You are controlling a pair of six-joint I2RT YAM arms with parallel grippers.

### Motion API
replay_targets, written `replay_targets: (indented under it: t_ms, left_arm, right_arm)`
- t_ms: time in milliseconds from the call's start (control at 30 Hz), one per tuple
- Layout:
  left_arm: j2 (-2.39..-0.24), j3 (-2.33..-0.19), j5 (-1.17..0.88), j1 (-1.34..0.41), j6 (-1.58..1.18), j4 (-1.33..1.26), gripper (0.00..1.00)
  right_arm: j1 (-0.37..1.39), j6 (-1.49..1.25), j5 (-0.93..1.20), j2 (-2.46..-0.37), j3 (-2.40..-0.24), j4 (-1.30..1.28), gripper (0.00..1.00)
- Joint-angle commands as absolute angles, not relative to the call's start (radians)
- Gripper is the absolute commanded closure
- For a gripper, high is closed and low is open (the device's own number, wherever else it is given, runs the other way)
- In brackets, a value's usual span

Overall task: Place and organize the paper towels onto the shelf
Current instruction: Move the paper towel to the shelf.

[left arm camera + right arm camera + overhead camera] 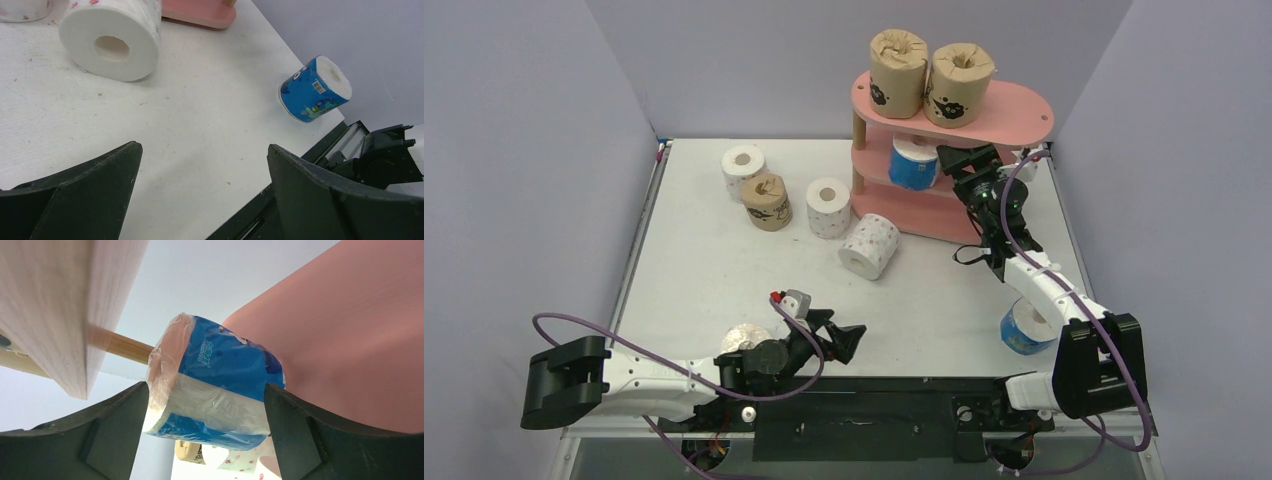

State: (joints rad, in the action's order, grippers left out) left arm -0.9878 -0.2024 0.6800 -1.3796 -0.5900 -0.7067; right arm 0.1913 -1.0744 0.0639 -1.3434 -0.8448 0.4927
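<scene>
The pink shelf (1014,110) stands at the back right, with two brown paper towels (898,60) (959,82) on its top tier. A blue roll (914,163) stands on the middle tier (360,330). My right gripper (959,158) is open right at this blue roll (220,385), a finger by each of its ends. Three white pink-dotted rolls (744,170) (829,207) (870,245) and a brown roll (767,201) sit on the table left of the shelf. A second blue roll (1027,330) (314,90) lies by the right arm. My left gripper (842,335) (203,147) hangs open and empty.
A pale roll (744,340) shows partly under the left arm near the front edge. The nearest dotted roll (112,42) lies on its side. A wooden post (125,347) stands behind the blue roll. Purple walls enclose the table on three sides.
</scene>
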Motion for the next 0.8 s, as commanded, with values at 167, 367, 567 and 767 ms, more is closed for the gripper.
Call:
replay_targets:
  t_ms: [167, 367, 567, 767]
  left_arm:
    - [-0.995, -0.217, 0.678, -1.382, -0.584, -0.73, 0.04]
    - [-1.002, -0.212, 0.675, -1.382, -0.6, -0.729, 0.04]
    - [-1.002, -0.21, 0.676, -1.382, -0.605, -0.73, 0.04]
    - [-1.01, -0.21, 0.676, -1.382, -0.608, -0.735, 0.04]
  right_arm:
    - [0.174, -1.037, 0.113, -1.305, -0.8, 0.582, 0.31]
    - [0.172, -1.051, 0.12, -1.317, -0.763, 0.624, 0.51]
    - [0.182, -1.064, 0.126, -1.341, -0.763, 0.65, 0.56]
    - [0.205, -1.105, 0.125, -1.392, -0.797, 0.689, 0.52]
